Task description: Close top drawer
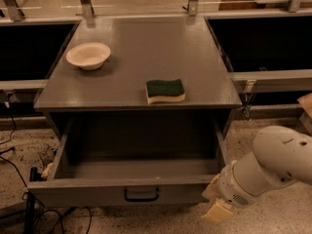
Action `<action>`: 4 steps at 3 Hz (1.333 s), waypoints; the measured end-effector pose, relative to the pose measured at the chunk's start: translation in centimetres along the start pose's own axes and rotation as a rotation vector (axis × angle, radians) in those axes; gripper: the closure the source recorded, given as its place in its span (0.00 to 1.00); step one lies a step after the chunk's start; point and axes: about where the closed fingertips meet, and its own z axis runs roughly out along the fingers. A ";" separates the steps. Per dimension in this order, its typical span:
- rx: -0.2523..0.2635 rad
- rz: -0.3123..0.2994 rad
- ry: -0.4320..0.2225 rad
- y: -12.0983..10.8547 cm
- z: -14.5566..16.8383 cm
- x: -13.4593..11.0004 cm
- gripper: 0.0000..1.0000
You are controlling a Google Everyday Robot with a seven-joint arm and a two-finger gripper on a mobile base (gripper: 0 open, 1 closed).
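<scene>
The top drawer [97,193] is a wide grey wooden drawer, pulled far out of the grey cabinet [141,57]. Its inside is bare and its black pull handle [141,194] sits at the centre of the front. My white arm [273,167] reaches in from the right. My gripper [215,204] is at the drawer front's right end, low in the camera view, with its cream-coloured fingers close against the front corner.
On the cabinet top lie a cream bowl [88,55] at the left and a green-and-yellow sponge [165,90] near the front edge. Black cables [14,179] trail on the speckled floor at the left. Dark shelves flank the cabinet on both sides.
</scene>
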 end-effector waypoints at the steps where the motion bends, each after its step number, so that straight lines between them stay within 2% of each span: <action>1: 0.000 0.000 0.000 0.0 0.0 0.0 0.00; 2: 0.000 0.000 0.000 0.0 0.0 0.0 0.03; 4: 0.000 0.000 0.000 0.0 0.0 0.0 0.49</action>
